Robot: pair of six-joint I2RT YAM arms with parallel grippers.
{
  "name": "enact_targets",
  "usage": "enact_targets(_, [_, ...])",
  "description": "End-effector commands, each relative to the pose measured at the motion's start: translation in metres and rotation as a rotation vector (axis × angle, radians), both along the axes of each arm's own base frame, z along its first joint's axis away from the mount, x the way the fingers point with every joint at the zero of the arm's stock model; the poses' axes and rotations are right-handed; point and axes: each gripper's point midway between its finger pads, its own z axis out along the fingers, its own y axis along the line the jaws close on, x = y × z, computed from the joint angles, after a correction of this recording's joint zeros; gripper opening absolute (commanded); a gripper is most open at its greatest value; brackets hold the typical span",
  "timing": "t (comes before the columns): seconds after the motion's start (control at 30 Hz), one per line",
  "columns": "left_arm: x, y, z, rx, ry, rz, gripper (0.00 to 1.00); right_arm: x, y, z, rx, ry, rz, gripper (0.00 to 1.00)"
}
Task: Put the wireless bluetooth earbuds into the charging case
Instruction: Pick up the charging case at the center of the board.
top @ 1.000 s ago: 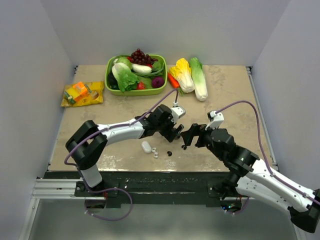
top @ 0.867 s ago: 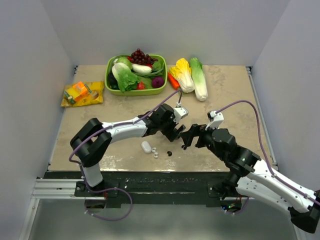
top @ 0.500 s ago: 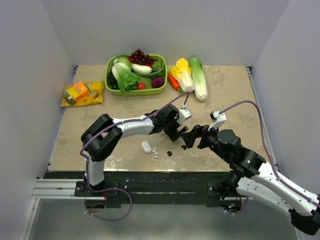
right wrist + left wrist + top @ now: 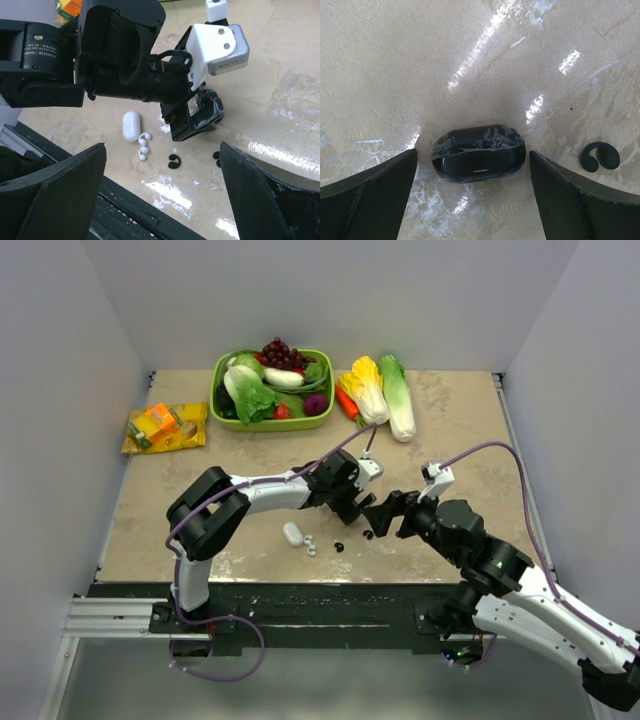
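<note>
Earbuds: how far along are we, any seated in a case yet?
Done: nothing visible yet. The white earbuds lie loose beside the closed white case, and the black earbuds sit on the table. In hand: the left gripper, open, straddles the closed black case without gripping it; the right gripper is open and empty. Left: open both cases and seat every bud.

Glossy black plastic charging case [image 4: 479, 154] on a shiny, mottled stone-look table [image 4: 395, 60].
</note>
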Motion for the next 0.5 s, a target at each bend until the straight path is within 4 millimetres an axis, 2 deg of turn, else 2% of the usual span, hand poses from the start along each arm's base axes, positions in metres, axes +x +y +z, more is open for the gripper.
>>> enact_targets(0.0, [0.007, -0.014, 0.017, -0.065, -0.014, 0.066, 0.98, 0.000, -0.001, 0.015, 0.031, -0.029, -0.002, 0.98])
enact_targets(0.27, [0.012, -0.010, 0.003, -0.025, -0.001, 0.153, 0.99, -0.001, -0.002, 0.013, 0.032, -0.021, -0.006, 0.98])
enact_targets(0.47, [0.010, -0.009, 0.000, 0.001, -0.014, 0.151, 0.99, 0.000, -0.001, 0.009, 0.027, -0.015, -0.006, 0.98])
